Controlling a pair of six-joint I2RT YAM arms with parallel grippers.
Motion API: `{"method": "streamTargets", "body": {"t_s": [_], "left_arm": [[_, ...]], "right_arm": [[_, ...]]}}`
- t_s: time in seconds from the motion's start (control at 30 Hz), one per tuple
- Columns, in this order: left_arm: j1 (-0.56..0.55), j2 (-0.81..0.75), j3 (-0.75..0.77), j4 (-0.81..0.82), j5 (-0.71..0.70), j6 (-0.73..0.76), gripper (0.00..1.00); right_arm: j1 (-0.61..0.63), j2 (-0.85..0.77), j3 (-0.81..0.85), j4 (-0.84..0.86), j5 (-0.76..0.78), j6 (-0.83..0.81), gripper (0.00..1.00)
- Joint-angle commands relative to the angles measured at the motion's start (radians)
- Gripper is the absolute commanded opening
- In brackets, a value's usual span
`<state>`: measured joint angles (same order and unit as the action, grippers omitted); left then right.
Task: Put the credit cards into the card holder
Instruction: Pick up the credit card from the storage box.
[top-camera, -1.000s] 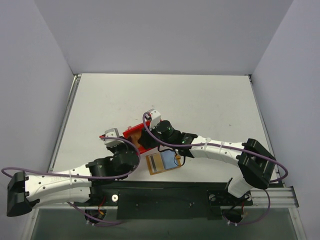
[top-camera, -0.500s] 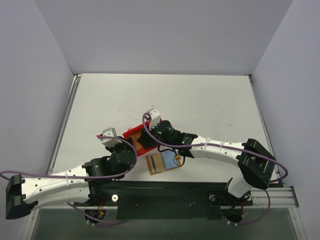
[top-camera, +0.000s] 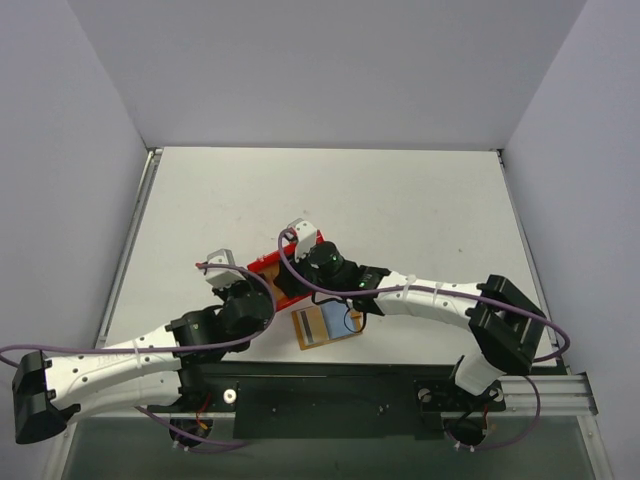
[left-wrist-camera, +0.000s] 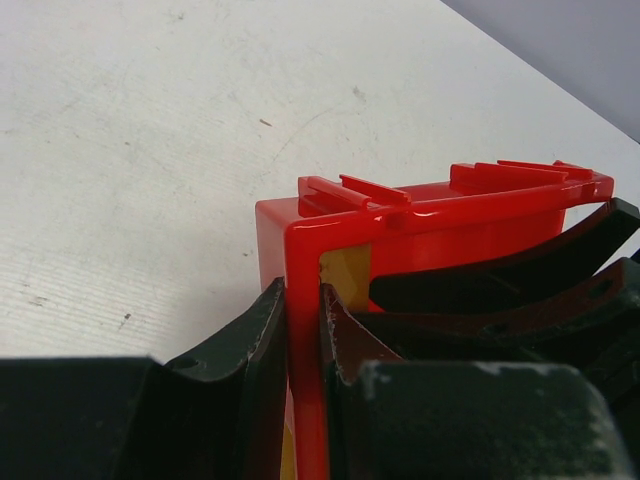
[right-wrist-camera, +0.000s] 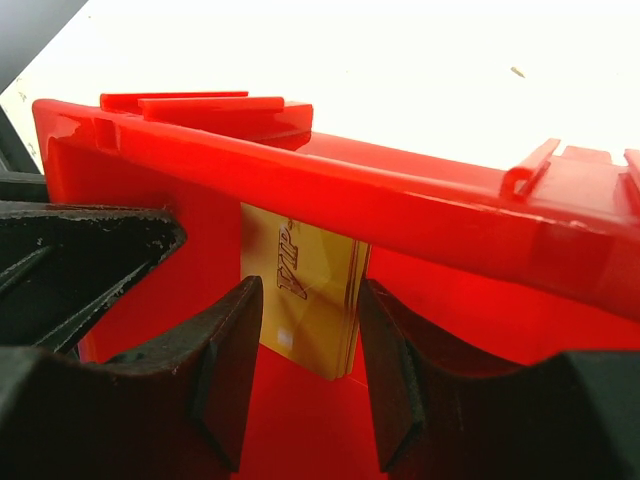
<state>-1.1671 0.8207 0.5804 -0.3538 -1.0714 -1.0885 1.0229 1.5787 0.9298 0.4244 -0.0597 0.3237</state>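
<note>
**Golden credit cards (right-wrist-camera: 305, 250) straddled by right gripper (right-wrist-camera: 310, 288)**

Above white tabletop (top-camera: 420, 200): red plastic bin (top-camera: 262, 264), one wall pinched tight in left gripper (left-wrist-camera: 302, 300). Beside bin, unfolded flat: orange-tan card holder (top-camera: 325, 325) with light blue panel. Inside bin, upright against its wall: the cards, right fingers apart either side, contact impossible to tell.

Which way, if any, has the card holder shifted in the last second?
No. The card holder lies in the same spot as before, just beyond the black base rail and near the red bin.
</note>
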Motion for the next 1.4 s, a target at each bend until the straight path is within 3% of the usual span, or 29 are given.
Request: {"method": "streamTargets", "body": {"t_s": [0.0,0.6,1.0,1.13,1.37], "left_arm": [[-0.002,-0.025,0.09,0.171,0.094,-0.077,0.0],[0.018,-0.06,0.064,0.187,0.14,-0.065,0.0],[0.035,-0.077,0.038,0.217,0.203,-0.062,0.0],[0.035,-0.074,0.038,0.22,0.202,-0.053,0.0],[0.035,-0.057,0.044,0.226,0.206,-0.044,0.0]], "right_arm": [[0.009,0.05,0.027,-0.015,-0.055,-0.018,0.4],[-0.024,0.007,-0.032,0.079,-0.196,0.037,0.4],[-0.126,-0.049,-0.105,0.189,-0.428,0.109,0.4],[-0.126,-0.077,-0.101,0.149,-0.396,0.089,0.4],[-0.083,-0.109,-0.04,-0.064,-0.169,-0.015,0.39]]}}
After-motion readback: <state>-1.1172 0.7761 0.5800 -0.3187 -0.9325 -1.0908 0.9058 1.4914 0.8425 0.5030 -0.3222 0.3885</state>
